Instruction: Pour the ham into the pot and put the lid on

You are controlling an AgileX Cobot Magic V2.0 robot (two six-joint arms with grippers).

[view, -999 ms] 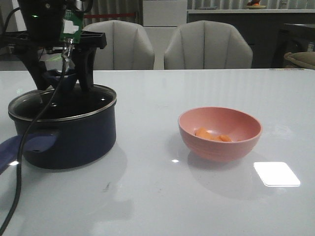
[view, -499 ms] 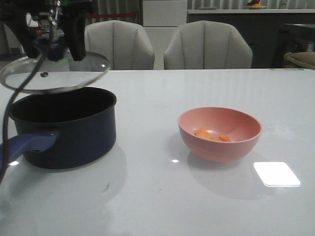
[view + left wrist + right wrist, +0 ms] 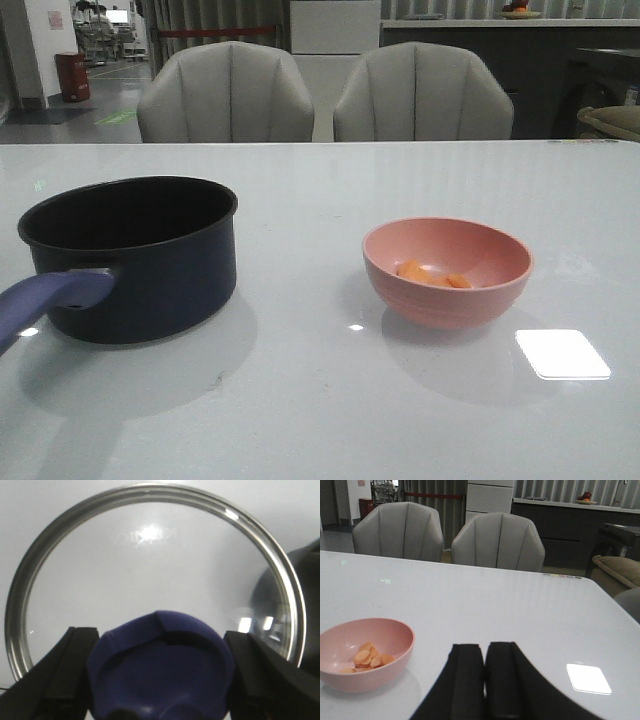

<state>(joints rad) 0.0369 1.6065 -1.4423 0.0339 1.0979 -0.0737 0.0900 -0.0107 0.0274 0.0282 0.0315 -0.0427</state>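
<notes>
The ham [image 3: 432, 274] is a handful of small orange-pink slices lying loose in the bottom of the pink bowl [image 3: 447, 271], which stands on the white desk [image 3: 330, 400] well to the right of the pot [image 3: 130, 255]. The pieces look light and a little slick, likely to slide out together once the bowl is tipped, so the bowl's rim is the place to take hold rather than the ham itself; the bowl looks light and smooth-walled, and could slip in a pinch on its thin edge. The pot is a dark navy saucepan with a black inside, open at the top, its purple-blue handle [image 3: 50, 297] pointing toward the camera in the front view. The lid [image 3: 150, 575], clear glass inside a bright metal rim, is off the pot: the left tool [image 3: 160, 670] is clamped on its purple-blue knob [image 3: 161, 667], one black finger on each side, and hangs it over bare desk with the pot's edge showing at one side of the wrist view. Glass is breakable and the rim adds weight, so the knob is the only sensible hold. The right tool [image 3: 485, 675] is empty, its two fingers pressed together, held back out of the front view.
</notes>
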